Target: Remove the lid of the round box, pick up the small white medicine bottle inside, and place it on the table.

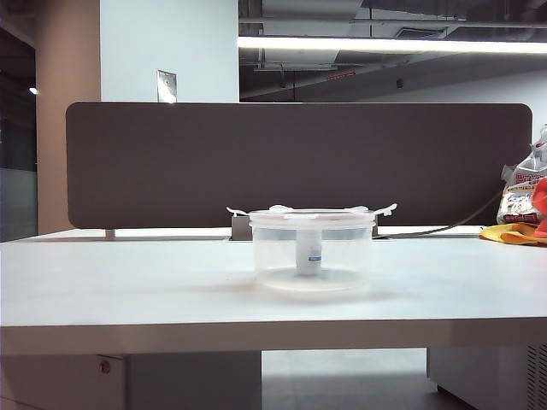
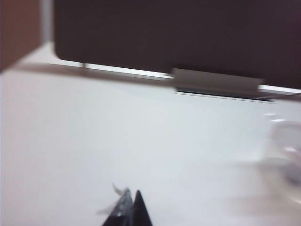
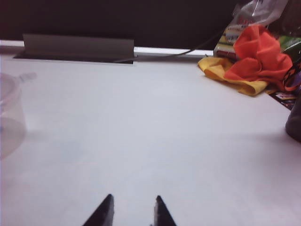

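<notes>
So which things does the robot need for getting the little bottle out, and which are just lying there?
For the job:
- lid, on the round box
- small white medicine bottle, inside the box
- table
- left hand, shut; right hand, open

Just lying about:
- red and yellow cloths
- snack bags
- dark divider panel

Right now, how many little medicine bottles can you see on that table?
1. The small white medicine bottle stands upright inside the round box, under the lid, mid-table. More could hide in the bags at the right.
</notes>
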Action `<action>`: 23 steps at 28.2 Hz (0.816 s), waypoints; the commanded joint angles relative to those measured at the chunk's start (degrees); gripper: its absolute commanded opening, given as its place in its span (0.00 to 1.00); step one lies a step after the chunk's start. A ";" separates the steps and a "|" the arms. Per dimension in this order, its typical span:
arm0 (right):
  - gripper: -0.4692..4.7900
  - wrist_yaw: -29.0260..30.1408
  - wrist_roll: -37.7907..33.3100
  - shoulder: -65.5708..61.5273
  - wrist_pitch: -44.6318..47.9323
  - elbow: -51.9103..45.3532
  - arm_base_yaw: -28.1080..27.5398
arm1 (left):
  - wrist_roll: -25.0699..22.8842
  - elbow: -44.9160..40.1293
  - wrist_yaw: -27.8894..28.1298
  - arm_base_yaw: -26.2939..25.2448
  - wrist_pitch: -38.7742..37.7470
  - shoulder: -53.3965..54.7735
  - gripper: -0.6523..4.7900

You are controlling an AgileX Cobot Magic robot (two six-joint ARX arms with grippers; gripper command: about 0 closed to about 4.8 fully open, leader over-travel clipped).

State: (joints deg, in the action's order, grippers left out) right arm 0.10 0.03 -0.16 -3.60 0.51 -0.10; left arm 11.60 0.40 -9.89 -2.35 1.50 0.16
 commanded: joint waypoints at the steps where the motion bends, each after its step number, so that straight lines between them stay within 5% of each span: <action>1: 0.30 1.07 -3.13 0.00 0.63 -0.22 0.07 | 2.91 0.00 -6.38 0.02 1.77 0.02 0.11; 13: 0.31 1.60 -9.70 0.00 1.75 0.04 0.09 | 8.52 0.22 -11.63 0.02 1.99 0.04 0.11; 23: 0.27 1.55 -10.25 0.00 -1.25 4.52 0.11 | 8.35 3.02 -13.07 0.02 -0.22 0.07 0.11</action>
State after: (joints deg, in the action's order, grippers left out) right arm 1.54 -9.48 -0.16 -4.86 4.54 -0.05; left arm 20.03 2.39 -22.76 -2.31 0.56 0.16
